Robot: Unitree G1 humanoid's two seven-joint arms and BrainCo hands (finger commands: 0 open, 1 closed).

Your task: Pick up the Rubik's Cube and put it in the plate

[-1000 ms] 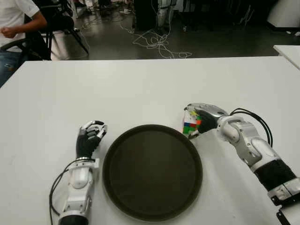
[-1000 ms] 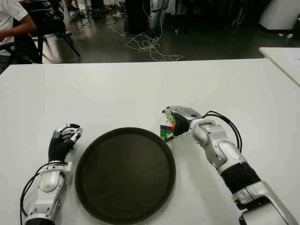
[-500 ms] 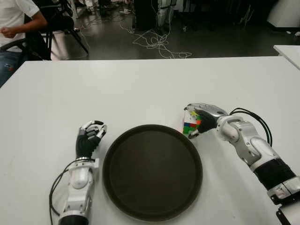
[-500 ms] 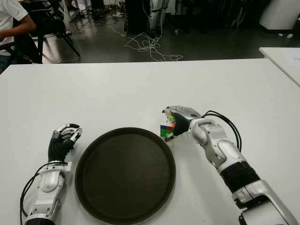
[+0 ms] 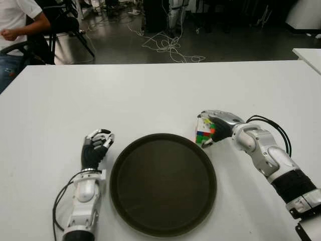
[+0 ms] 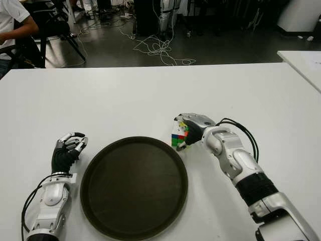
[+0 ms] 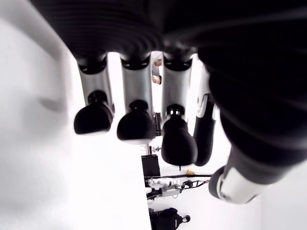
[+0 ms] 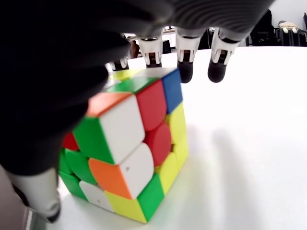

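Right hand (image 5: pixel 216 129) is curling its fingers (image 8: pixel 186 61) around the Rubik's Cube (image 5: pixel 204 131) beside the plate (image 5: pixel 163 183); left hand (image 5: pixel 95 148) is sitting curled, holding nothing, left of it.

text: none readable | labels: none | brands: none | numbers: none | signs: none | cube (image 8: pixel 129 143) stickers: plain colours, no print
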